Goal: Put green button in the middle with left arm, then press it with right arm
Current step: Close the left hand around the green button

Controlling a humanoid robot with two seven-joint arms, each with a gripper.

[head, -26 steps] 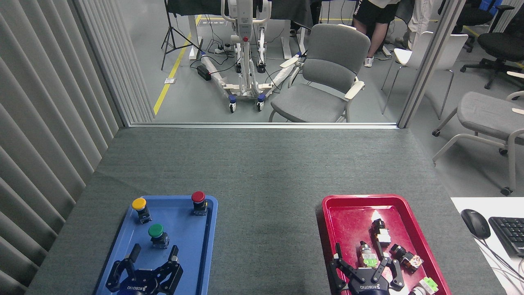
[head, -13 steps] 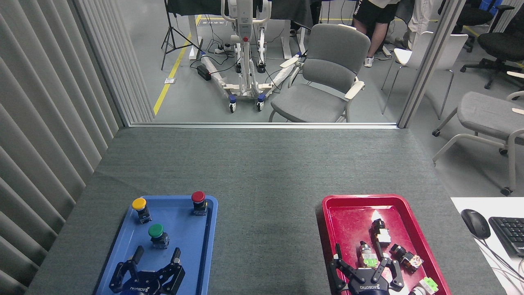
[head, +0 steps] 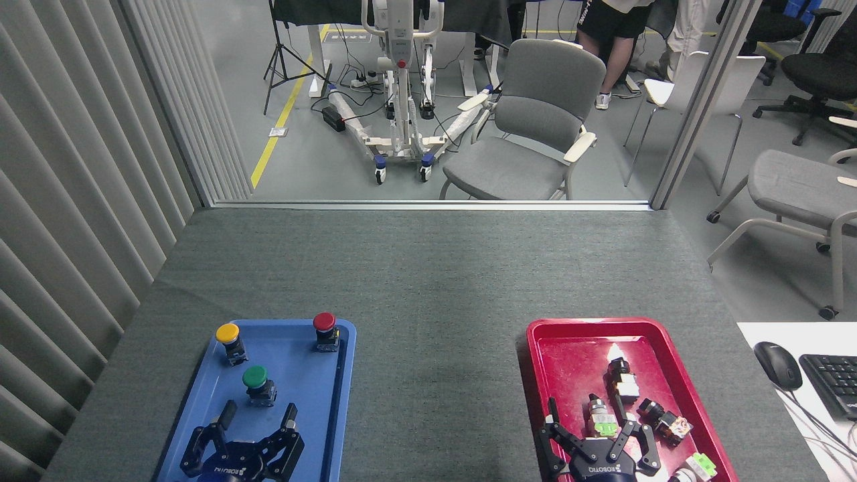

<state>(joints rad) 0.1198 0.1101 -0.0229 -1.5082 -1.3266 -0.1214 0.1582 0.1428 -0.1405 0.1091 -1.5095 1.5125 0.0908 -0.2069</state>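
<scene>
Green button (head: 257,383): you have it standing upright on the blue tray (head: 321,415), near the middle, apart from the other two buttons.
Left gripper (head: 258,418): it hangs over the near end of the blue tray with its fingers spread apart and holding nothing.
Button against the fingers: the green button sits just beyond the fingertips (head: 229,410), roughly in line with the gap between them; it touches none of them and is not yet between them.
Yellow button (head: 229,341): at the far-left corner of the blue tray, beyond and to the left of the green one.
Red button (head: 325,330): at the far-right corner of the same tray, well clear of your left gripper.
The middle (head: 435,375): the grey felt strip between the two trays; the green button is not on it.
Right gripper (head: 589,428): over the near end of the red tray (head: 556,348), fingers splayed wide and gripping nothing.
Small parts (head: 626,402): a loose cluster of switch pieces in the red tray, some just beyond your right fingertips; you cannot tell whether any finger touches one.
</scene>
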